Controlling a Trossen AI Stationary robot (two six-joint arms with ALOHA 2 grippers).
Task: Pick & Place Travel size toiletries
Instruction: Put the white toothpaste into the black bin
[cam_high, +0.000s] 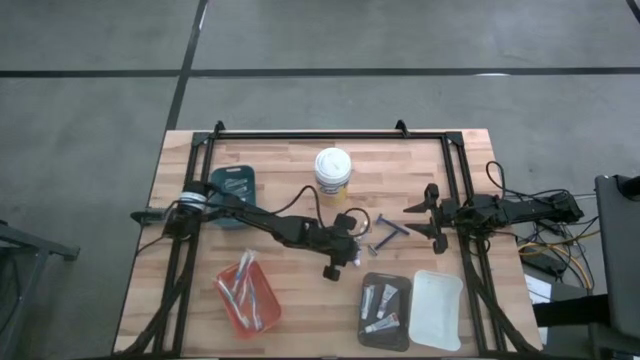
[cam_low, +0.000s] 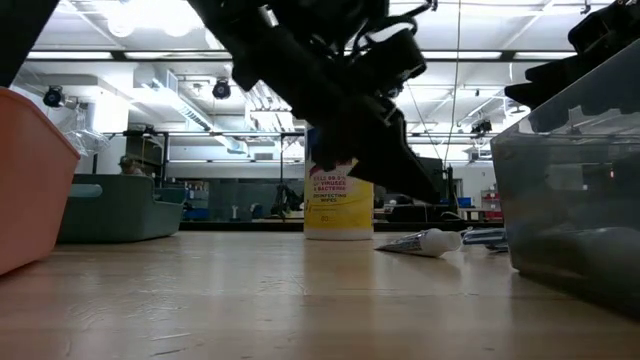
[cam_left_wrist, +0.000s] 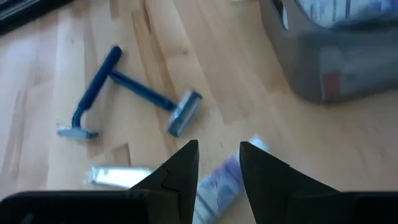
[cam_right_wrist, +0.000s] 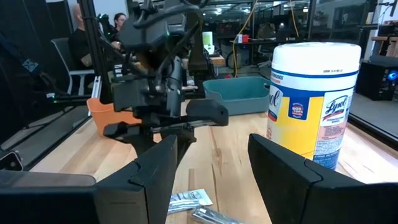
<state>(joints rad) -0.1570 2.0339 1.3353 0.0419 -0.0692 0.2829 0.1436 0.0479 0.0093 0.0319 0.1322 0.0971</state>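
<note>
My left gripper (cam_high: 345, 243) (cam_left_wrist: 218, 155) is open over the middle of the table, its fingers standing above a small silvery tube with purplish print (cam_left_wrist: 219, 185) (cam_low: 423, 242) that lies flat on the wood. A second silvery tube (cam_left_wrist: 118, 176) lies close by. Beyond them, two blue-handled razors (cam_left_wrist: 134, 93) (cam_high: 386, 231) rest flat on the table. My right gripper (cam_high: 425, 212) (cam_right_wrist: 211, 149) waits open near the table's right side, pointing toward the left arm. More tubes lie in the grey tray (cam_high: 385, 305), and toothbrushes lie in the orange tray (cam_high: 247, 292).
The large white-lidded tub (cam_high: 332, 172) (cam_right_wrist: 314, 102) stands toward the far edge. A teal tray (cam_high: 235, 185) sits far left, and a white tray (cam_high: 437, 308) sits near right beside the grey one. Bare wood shows in the near middle of the table. People sit in the room behind.
</note>
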